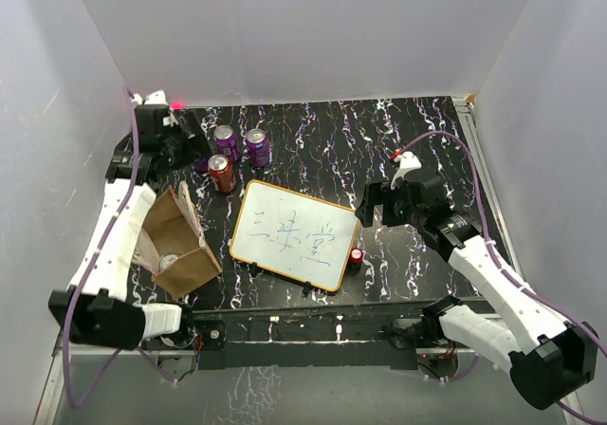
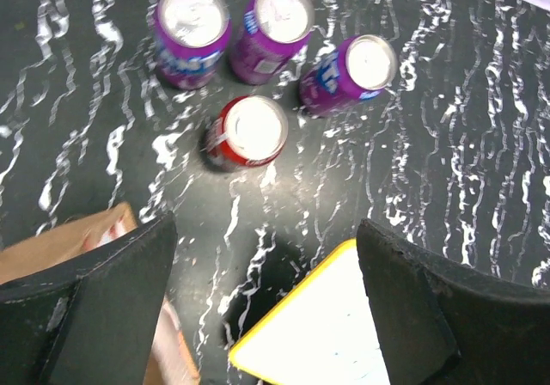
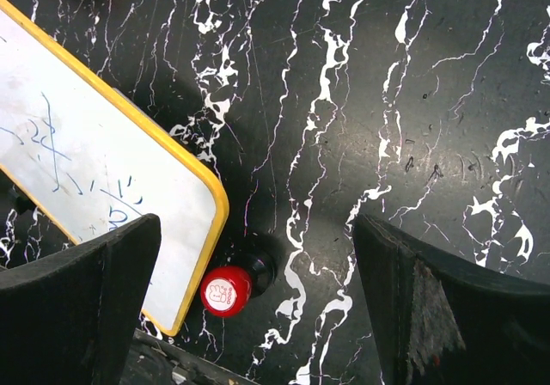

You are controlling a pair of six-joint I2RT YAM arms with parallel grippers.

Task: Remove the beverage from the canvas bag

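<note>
**Both pincers open and empty; a drink still sits in the bag**

We take the whiteboard (image 1: 294, 235) in the middle of the black marbled table (image 1: 332, 140) as our landmark. The bag (image 1: 185, 266) stands just off the whiteboard's left edge, tilted, with its mouth open upward. Inside it we see the pale round top of a drink can (image 1: 169, 261).

Beyond the whiteboard's far left corner stands a cluster of upright cans. The red can (image 2: 247, 131) is nearest the board. Three purple cans (image 2: 192, 33) stand close behind it.

The left pincer (image 2: 265, 230) hangs above the table to the left of that cluster, beyond the bag's far end. Its fingers (image 2: 120, 299) are spread wide with nothing between them. In the left wrist view a corner of the bag shows beside one finger and a corner of the board beside the other.

The right pincer (image 3: 258, 226) hovers off the whiteboard's right edge, also spread wide and holding nothing. A small red-capped bottle (image 3: 228, 289) stands just beside the whiteboard's near right corner.
</note>
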